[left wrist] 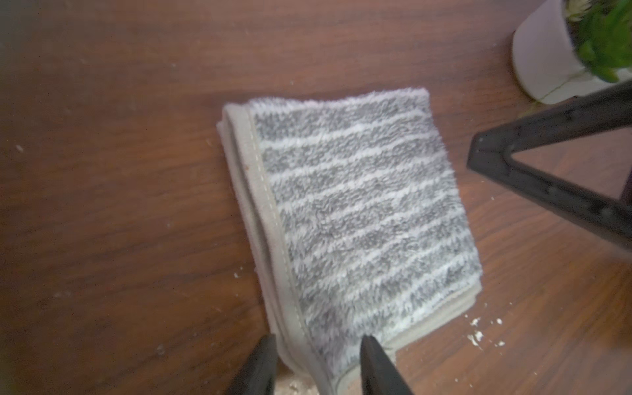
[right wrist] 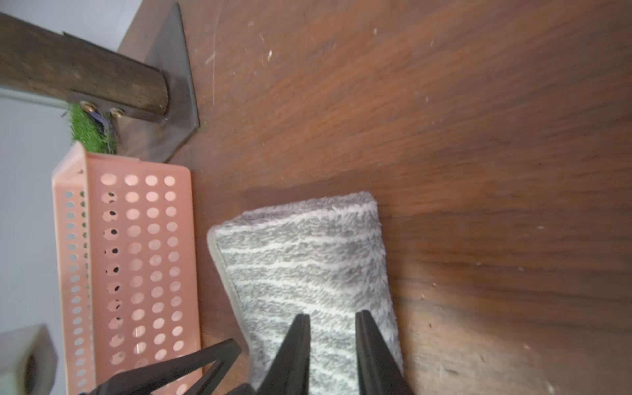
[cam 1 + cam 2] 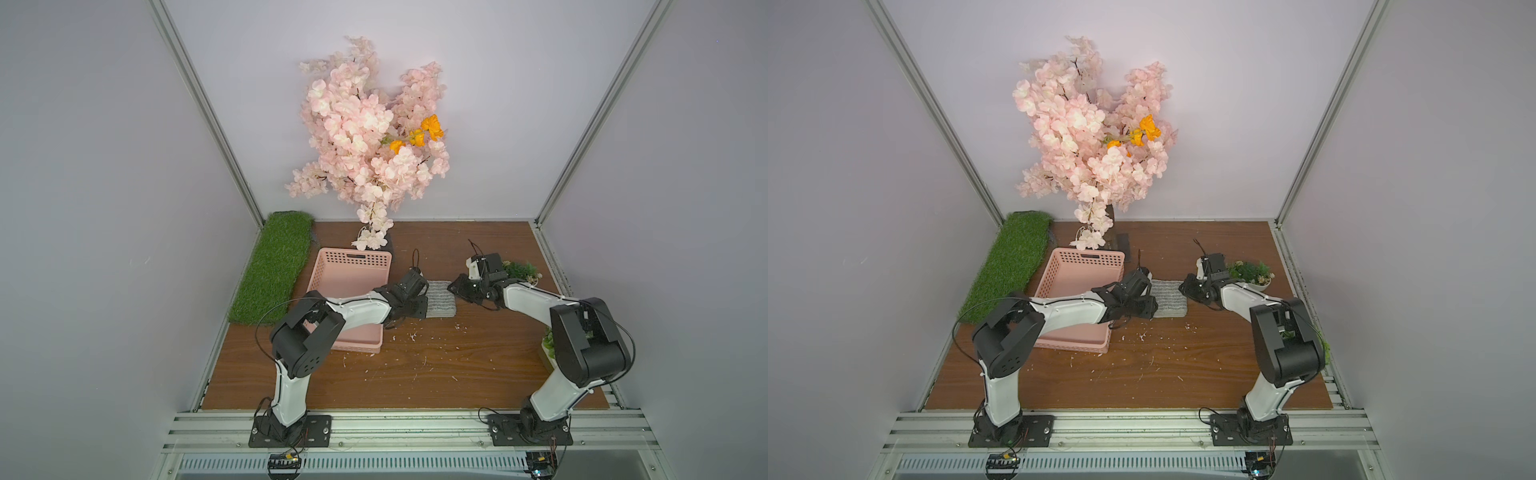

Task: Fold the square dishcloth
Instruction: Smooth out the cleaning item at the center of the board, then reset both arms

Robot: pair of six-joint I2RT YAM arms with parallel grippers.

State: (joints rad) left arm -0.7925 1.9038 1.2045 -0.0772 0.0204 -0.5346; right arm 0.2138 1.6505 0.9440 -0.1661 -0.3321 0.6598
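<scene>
The square dishcloth (image 3: 441, 300) (image 3: 1169, 301) lies folded into a thick grey packet with white stripes, flat on the wooden table just right of the pink basket. My left gripper (image 3: 420, 308) (image 1: 318, 338) is open at its left side, the fingers standing either side of one hemmed corner (image 1: 307, 345) without pinching it. My right gripper (image 3: 455, 289) (image 2: 331, 314) is open too, hovering over the cloth (image 2: 307, 266) at its right end with a clear gap between the fingers. In the left wrist view the stacked hems (image 1: 260, 191) show along one edge.
The pink basket (image 3: 349, 266) (image 2: 136, 266) stands right beside the cloth, partly under my left arm. A pink blossom tree (image 3: 370, 133) rises behind on a metal base (image 2: 164, 95). A grass mat (image 3: 274, 266) lies far left, potted plants (image 3: 519, 270) (image 1: 547, 58) right. White crumbs (image 3: 411, 336) dot the table.
</scene>
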